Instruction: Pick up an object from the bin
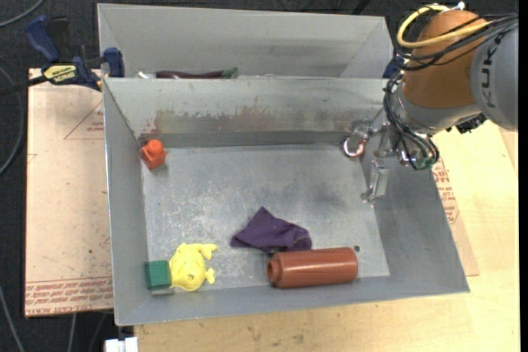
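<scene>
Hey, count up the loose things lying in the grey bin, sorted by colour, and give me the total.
Orange: 1, the small piece
Purple: 1, the crumpled cloth
Red-brown: 1, the cylinder
Yellow: 1, the toy
Green: 1, the block
Total: 5

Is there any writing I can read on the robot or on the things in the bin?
"KU": large letters on the grey arm, cut off at the picture's edge.
Orange block, green block, yellow toy, purple cloth, brown cylinder: no writing seen.
</scene>
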`<state>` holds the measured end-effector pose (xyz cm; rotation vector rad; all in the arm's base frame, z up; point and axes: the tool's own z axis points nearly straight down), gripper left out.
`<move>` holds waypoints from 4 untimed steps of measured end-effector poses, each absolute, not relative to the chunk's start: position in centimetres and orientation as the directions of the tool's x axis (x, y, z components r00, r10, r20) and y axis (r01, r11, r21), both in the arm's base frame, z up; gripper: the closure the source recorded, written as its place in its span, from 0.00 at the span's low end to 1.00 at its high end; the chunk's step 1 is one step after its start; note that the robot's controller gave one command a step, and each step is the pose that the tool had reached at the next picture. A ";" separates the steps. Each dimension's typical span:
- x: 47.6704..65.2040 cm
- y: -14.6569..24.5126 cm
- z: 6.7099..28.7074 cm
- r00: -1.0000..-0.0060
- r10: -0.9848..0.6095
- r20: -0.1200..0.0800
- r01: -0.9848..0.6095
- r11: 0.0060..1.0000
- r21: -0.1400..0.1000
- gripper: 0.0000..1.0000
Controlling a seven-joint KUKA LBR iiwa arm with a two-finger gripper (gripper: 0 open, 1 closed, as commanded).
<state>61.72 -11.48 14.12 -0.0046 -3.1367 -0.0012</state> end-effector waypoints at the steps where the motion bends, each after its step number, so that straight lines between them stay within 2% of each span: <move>1: 61.8 -11.5 14.6 -1.000 0.001 -0.001 0.001 1.000 0.000 0.00; 2: 59.8 -8.0 10.7 -1.000 -0.022 -0.007 -0.022 1.000 -0.003 0.00; 3: 58.6 -3.6 7.9 -1.000 -0.001 0.008 -0.001 1.000 0.003 0.00; 4: 58.4 -1.8 8.8 -1.000 0.005 -0.006 0.005 1.000 0.002 0.00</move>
